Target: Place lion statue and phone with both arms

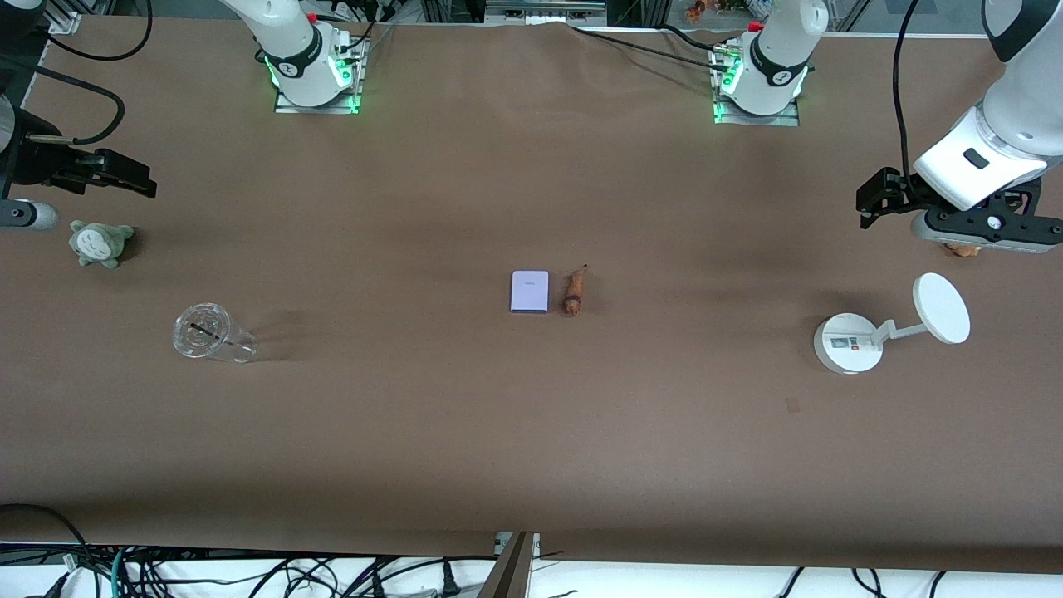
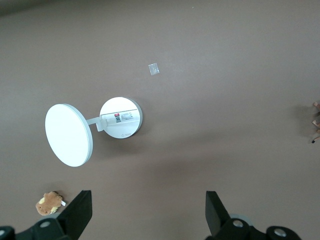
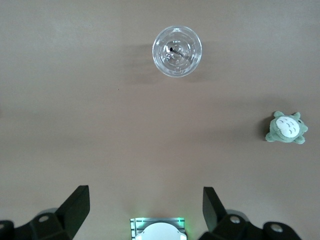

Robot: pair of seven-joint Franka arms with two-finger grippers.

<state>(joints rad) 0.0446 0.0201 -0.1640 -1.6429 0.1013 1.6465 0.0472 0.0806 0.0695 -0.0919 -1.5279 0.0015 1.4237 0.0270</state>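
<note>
Centrally, phone point(image 1: 530, 291) beside lion statue point(image 1: 574, 292), well apart from both spread, empty end effectors point(image 1: 872, 199) point(image 1: 124, 178).

Robotics lab, bolted arm bases point(image 1: 314, 79), loose cables point(image 1: 249, 573)

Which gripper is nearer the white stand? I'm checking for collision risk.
Left. The left gripper hangs open high above the table, off to the side of the white stand; the right gripper is open at the table's right-arm end, by the grey-green plush.
</note>
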